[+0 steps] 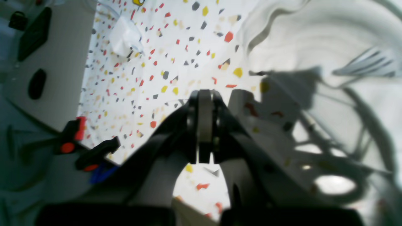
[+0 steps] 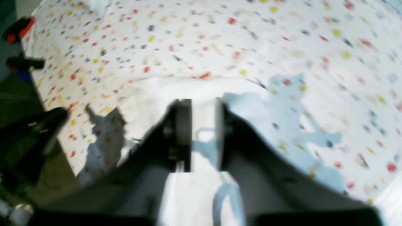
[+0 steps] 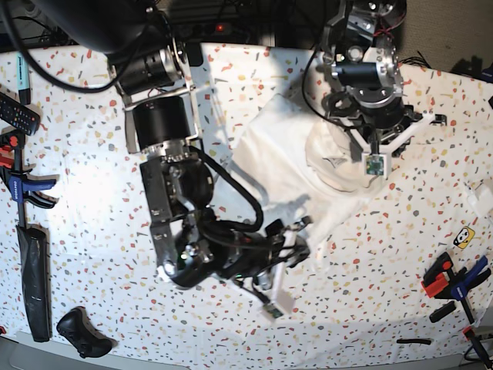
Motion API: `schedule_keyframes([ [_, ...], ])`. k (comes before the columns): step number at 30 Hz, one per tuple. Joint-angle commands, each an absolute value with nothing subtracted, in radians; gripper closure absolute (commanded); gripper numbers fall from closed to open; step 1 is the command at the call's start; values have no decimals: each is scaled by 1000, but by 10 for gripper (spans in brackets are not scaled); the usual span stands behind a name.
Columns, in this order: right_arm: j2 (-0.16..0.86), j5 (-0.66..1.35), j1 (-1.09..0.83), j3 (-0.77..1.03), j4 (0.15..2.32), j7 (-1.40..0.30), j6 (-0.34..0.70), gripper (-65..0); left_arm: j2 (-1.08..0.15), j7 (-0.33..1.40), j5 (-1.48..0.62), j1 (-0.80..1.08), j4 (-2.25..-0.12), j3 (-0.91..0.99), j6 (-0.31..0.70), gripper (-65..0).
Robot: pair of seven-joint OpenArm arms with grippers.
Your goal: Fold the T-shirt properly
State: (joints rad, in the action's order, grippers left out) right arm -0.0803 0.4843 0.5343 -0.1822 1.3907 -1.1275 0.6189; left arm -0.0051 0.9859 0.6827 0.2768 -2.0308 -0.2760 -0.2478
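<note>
You've got a white speckled table (image 3: 92, 154) with clutter only along its edges. On the left edge in the base view: a red-and-black clamp (image 3: 17, 150) with a blue-handled one (image 3: 27, 189) just below it, then a long black flat piece (image 3: 35, 281) lying lengthwise. A black remote (image 3: 17, 113) sits above the clamps, with a teal marker (image 3: 21, 75) farther up. A black mouse-shaped object (image 3: 81, 330) sits near the bottom left corner. At the bottom right corner there's another cluster of red, black and blue clamps (image 3: 454, 281). Just above those is a small yellow sticker (image 3: 462, 239), and a white crumpled scrap (image 3: 484, 199) at the right edge. Dark cables (image 3: 231, 23) run along the far side.
</note>
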Motion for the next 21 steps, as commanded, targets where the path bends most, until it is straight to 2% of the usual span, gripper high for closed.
schedule_keyframes([
  [1, -88, 500, 565, -162, 1385, -1105, 616, -6, -2, 938, 664, 269, -2077, -278, -234, 0],
  [5, -88, 500, 565, -107, 1302, -1092, 616, 0, -2, 860, 379, 272, -2170, -278, -135, 0],
  [7, -86, 500, 565, -90, 1261, -1093, 616, 0, 0, 820, 214, 293, -2210, -278, -43, 0],
  [11, -74, 501, 565, -70, 1237, -1118, 617, 0, -1, 791, 77, 339, -2277, -278, 67, 0],
  [15, -57, 500, 564, -70, 1232, -1128, 617, 0, -1, 791, -52, 388, -2247, -278, 211, 0],
  [21, -56, 500, 565, -70, 1221, -1124, 617, 0, -1, 726, -61, 362, -2086, -278, 233, 0],
])
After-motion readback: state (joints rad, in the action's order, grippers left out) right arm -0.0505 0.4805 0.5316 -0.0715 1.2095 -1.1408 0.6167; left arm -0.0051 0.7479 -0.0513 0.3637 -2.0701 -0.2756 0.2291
